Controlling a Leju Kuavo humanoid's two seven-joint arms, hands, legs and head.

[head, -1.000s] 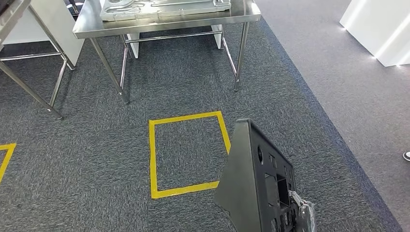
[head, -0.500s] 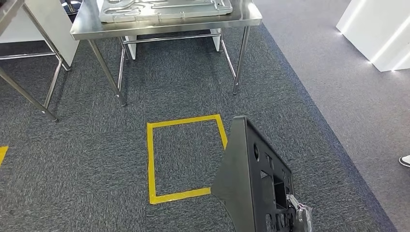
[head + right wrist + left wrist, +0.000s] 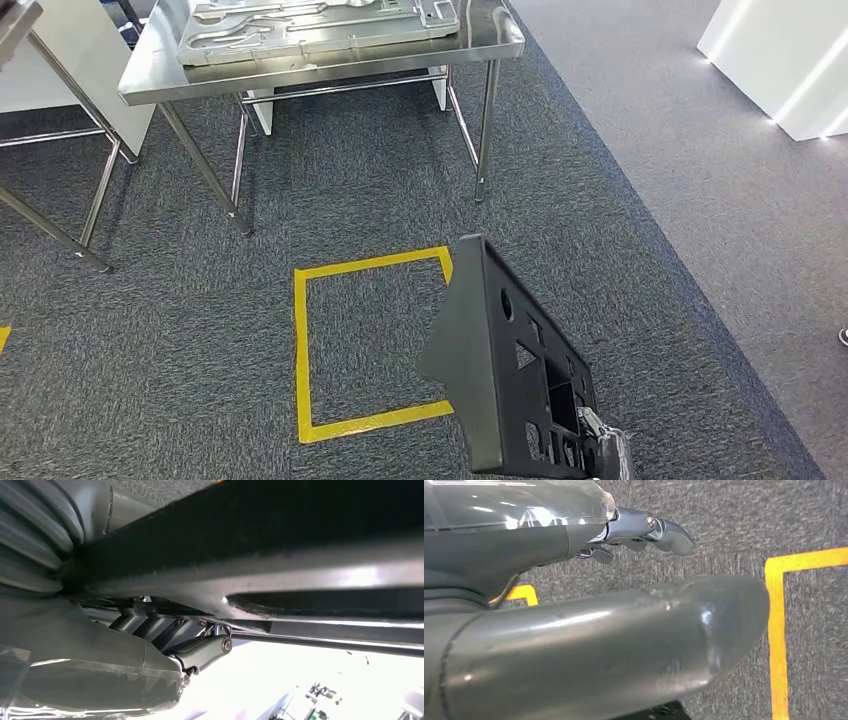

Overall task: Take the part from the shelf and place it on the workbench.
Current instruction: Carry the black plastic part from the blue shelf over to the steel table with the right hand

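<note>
A flat black part [image 3: 505,370] with cut-out holes stands on edge at the lower right of the head view. My right hand [image 3: 603,455] grips its lower end. In the right wrist view its dark fingers [image 3: 200,650] curl under the black part [image 3: 300,540]. The steel workbench [image 3: 490,30] stands ahead at the top, with a grey metal panel [image 3: 310,22] lying on it. My left hand [image 3: 574,605] hangs over the carpet, fingers apart and holding nothing.
A yellow taped square [image 3: 300,350] marks the grey carpet in front of the workbench. A second steel table's legs [image 3: 60,190] stand at the left. A white lit block [image 3: 780,60] sits far right, beyond a lighter floor strip.
The whole picture has shifted: the camera has moved, the workbench now lies further left and the yellow square lower. The black part stays in my right hand.
</note>
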